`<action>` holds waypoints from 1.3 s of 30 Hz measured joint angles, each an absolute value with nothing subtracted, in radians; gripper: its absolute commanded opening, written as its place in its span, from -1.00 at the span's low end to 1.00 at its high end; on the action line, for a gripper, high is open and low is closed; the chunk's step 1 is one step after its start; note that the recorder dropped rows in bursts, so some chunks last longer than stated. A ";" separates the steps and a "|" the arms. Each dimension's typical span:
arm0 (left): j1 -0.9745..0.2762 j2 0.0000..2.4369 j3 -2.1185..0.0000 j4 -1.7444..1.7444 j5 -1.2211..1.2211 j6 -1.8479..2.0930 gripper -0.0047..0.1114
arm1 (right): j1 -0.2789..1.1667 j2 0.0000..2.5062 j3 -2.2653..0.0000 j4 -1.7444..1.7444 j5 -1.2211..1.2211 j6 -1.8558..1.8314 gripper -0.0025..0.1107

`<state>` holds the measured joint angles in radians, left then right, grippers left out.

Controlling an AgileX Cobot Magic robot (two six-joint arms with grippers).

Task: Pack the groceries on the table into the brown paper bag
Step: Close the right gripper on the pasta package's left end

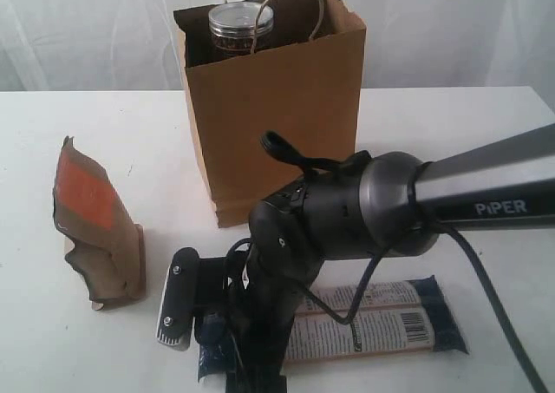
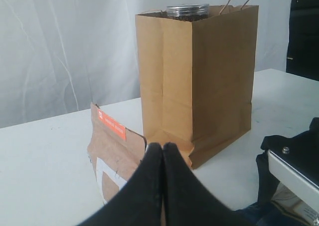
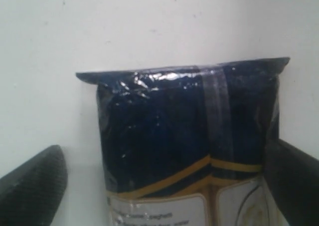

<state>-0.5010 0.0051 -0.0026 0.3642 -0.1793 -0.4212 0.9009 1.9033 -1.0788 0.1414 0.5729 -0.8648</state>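
The right end effector [image 3: 162, 183] gapes wide astride the navy packet [image 3: 189, 136] near the paper bag [image 1: 277, 124] — the left end effector [image 2: 162, 158] is pinched closed, empty.

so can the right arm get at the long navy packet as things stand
Probably yes. The right gripper hangs open over one end of the long navy packet, a finger on either side, and nothing lies on it. The packet nearly fills the gap, so the fit looks tight.
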 measured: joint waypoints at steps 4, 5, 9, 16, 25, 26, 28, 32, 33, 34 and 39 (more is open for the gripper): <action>-0.501 0.005 -0.003 0.364 -0.179 -0.421 -0.92 | 0.901 1.903 -1.079 0.144 0.573 -0.865 0.84; -0.501 0.005 -0.003 0.364 -0.179 -0.421 -0.92 | 0.901 1.903 -1.079 0.145 0.573 -0.865 0.84; -0.501 0.005 -0.003 0.364 -0.179 -0.421 -0.92 | 0.901 1.903 -1.079 0.145 0.573 -0.862 0.84; -0.501 0.005 -0.003 0.364 -0.179 -0.421 -0.92 | 0.901 1.905 -1.079 0.145 0.579 -0.832 0.84; -0.501 0.005 -0.003 0.364 -0.179 -0.421 -0.92 | 0.901 1.907 -1.079 0.151 0.586 -0.830 0.84; -0.501 0.005 -0.003 0.364 -0.179 -0.421 -0.92 | 0.894 1.907 -1.081 0.155 0.593 -0.830 0.84; -0.501 0.005 -0.003 0.364 -0.179 -0.421 -0.92 | 0.877 1.911 -1.088 0.165 0.620 -0.827 0.84; -0.501 0.005 -0.003 0.364 -0.179 -0.421 -0.92 | 0.849 1.916 -1.122 0.167 0.705 -0.808 0.84; -0.501 0.005 -0.003 0.364 -0.179 -0.421 -0.92 | 0.846 1.918 -1.133 0.169 0.725 -0.802 0.84; -0.501 0.005 -0.003 0.364 -0.179 -0.421 -0.92 | 0.844 1.922 -1.142 0.172 0.738 -0.799 0.84; -0.501 0.005 -0.003 0.364 -0.179 -0.421 -0.92 | 0.837 1.938 -1.191 0.176 0.809 -0.787 0.84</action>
